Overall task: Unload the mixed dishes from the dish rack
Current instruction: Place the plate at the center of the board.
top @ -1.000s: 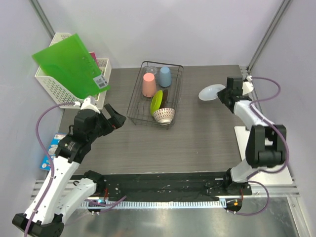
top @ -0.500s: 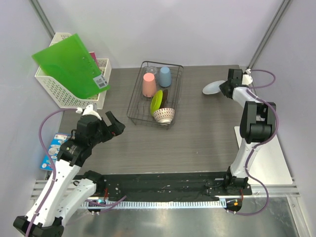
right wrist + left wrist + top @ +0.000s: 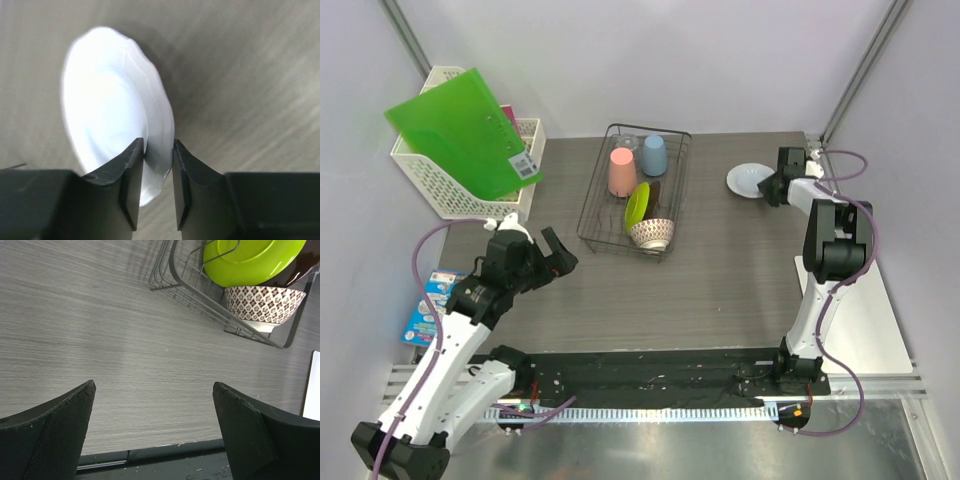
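Note:
The black wire dish rack (image 3: 603, 200) stands at the back middle of the table. It holds a pink cup (image 3: 621, 171), a light blue cup (image 3: 654, 154), a yellow-green plate (image 3: 637, 204) on edge with a dark plate (image 3: 653, 192) behind it, and a white patterned bowl (image 3: 651, 233). The rack (image 3: 200, 292), the plate (image 3: 250, 260) and the bowl (image 3: 262, 305) also show in the left wrist view. My right gripper (image 3: 772, 187) is opening at the rim of the pale grey-white plate (image 3: 750, 180), low at the back right; its fingers (image 3: 132, 165) are letting go of the plate (image 3: 110, 110). My left gripper (image 3: 558, 252) is open and empty left of the rack.
A white lattice basket (image 3: 440, 185) with a green folder (image 3: 465, 130) stands at the back left. A blue packet (image 3: 428, 305) lies at the left edge. A white board (image 3: 855, 320) lies at the right near edge. The black front rail (image 3: 150, 455) runs below my left fingers.
My right gripper lowered the pale plate toward the table at the back right, and the arm folded back. My left gripper dropped a little toward the near edge.

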Controlling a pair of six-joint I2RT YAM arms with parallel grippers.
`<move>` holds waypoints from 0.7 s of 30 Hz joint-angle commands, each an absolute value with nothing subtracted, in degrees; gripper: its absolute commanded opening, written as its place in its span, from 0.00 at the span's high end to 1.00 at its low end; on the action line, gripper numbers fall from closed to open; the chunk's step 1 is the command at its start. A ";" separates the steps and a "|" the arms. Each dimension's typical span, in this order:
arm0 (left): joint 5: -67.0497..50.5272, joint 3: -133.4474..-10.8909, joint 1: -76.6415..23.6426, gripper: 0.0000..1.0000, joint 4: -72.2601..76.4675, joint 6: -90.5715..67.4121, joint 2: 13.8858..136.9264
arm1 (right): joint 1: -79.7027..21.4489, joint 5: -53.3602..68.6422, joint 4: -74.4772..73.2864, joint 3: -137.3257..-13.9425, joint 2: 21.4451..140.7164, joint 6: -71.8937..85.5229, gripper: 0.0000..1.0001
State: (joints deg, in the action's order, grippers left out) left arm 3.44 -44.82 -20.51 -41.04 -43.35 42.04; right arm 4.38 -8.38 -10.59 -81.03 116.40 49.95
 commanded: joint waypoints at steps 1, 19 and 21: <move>1.15 -44.39 -20.39 0.01 -38.59 -44.03 42.71 | 4.66 -6.94 -11.51 -77.35 116.11 51.50 0.64; -3.42 -45.70 -20.39 0.00 -34.72 -40.08 42.62 | 1.68 -1.24 -6.25 -59.34 95.21 56.96 0.40; -3.43 -46.23 -20.39 0.00 -34.19 -39.73 43.24 | -1.83 -1.40 -6.15 -58.89 92.91 56.43 0.40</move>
